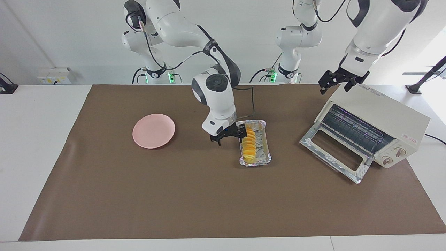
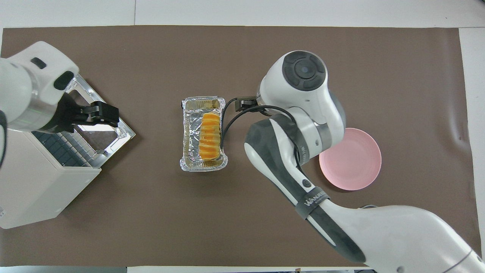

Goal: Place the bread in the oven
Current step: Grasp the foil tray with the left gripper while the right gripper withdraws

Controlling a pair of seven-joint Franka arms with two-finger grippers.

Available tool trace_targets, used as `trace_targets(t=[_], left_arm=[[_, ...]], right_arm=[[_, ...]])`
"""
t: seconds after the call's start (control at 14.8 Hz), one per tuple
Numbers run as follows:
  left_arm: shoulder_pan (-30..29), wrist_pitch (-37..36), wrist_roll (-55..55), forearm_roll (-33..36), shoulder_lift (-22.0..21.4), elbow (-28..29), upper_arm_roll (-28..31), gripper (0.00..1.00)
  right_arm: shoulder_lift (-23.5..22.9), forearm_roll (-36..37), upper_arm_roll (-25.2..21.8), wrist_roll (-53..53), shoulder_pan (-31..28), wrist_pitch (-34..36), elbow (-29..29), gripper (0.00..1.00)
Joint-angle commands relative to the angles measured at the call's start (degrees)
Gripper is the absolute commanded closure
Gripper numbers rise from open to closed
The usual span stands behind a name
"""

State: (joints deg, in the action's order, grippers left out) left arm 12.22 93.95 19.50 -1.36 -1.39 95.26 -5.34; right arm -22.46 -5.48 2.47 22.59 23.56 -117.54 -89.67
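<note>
The bread (image 1: 249,146), a row of yellow-orange slices, lies in a crinkled foil tray (image 1: 265,148) in the middle of the table; it also shows in the overhead view (image 2: 210,136). My right gripper (image 1: 229,137) hangs open and empty just beside the tray, on the side toward the right arm's end. The cream oven (image 1: 386,116) stands at the left arm's end with its glass door (image 1: 334,153) folded down open and the wire rack showing. My left gripper (image 1: 335,83) is open and hovers high over the oven's open door.
A round pink plate (image 1: 153,130) lies toward the right arm's end; the right arm partly covers the plate (image 2: 352,163) in the overhead view. A brown mat (image 1: 174,195) covers the table. The oven's open door (image 2: 94,127) juts toward the tray.
</note>
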Motion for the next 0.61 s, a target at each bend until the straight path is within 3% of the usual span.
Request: trace_targets(t=[0.0,0.2,0.41,0.54], left_arm=[[6.2,9.4,3.9,-1.8,5.8,0.4,0.8,0.0],[14.0,18.6,10.3,-0.8,18.3,-3.1,0.9,0.0],[17.2,26.5,10.6,-0.6,20.0,1.9,0.9,0.0],[19.4,28.2,10.8,-0.4,24.2,1.0,1.0,0.0]], right_arm=[[5.9,-0.4,0.7,-9.7,-7.3,6.4,-1.7,0.0],[10.4,0.5,0.7,-20.4,-15.3,12.9,-1.7,0.0],[16.0,1.4,0.7,-27.6,-21.3,18.9,-1.7,0.0],[20.0,1.5,0.7,-29.4,-23.5,23.5,-2.0,0.0]])
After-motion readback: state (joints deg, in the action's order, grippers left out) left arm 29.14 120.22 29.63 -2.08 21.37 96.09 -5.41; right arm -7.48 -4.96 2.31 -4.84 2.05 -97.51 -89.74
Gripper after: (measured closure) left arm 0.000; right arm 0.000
